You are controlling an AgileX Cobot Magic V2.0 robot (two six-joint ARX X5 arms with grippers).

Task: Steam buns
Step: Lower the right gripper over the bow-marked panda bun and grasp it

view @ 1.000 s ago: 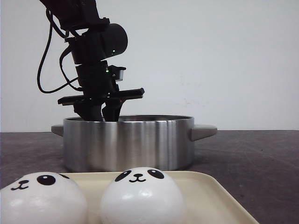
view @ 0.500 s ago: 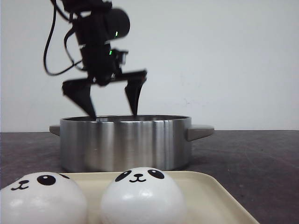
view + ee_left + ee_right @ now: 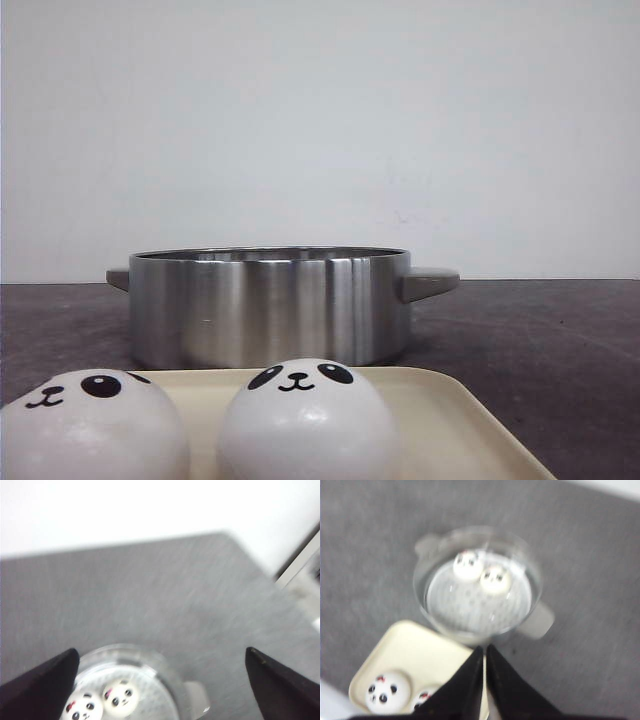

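Observation:
Two white panda-faced buns (image 3: 95, 425) (image 3: 305, 420) sit on the cream tray (image 3: 450, 420) at the front; they also show in the right wrist view (image 3: 387, 692) (image 3: 422, 700). Two more buns (image 3: 468, 565) (image 3: 495, 579) lie inside the steel pot (image 3: 270, 305) on its perforated insert, also seen in the left wrist view (image 3: 84, 709) (image 3: 120, 697). My left gripper (image 3: 160, 662) is open wide and empty, high above the pot. My right gripper (image 3: 485, 650) is shut and empty, high above the tray's edge. Neither arm shows in the front view.
The pot (image 3: 477, 585) has two side handles (image 3: 430, 283) and stands on a dark grey tabletop (image 3: 540, 340) just behind the tray (image 3: 405, 655). A white wall is behind. A pale table edge or frame (image 3: 300, 575) shows in the left wrist view.
The left arm opened over the pot, rose, and has left the front view. The buns on the tray have not moved.

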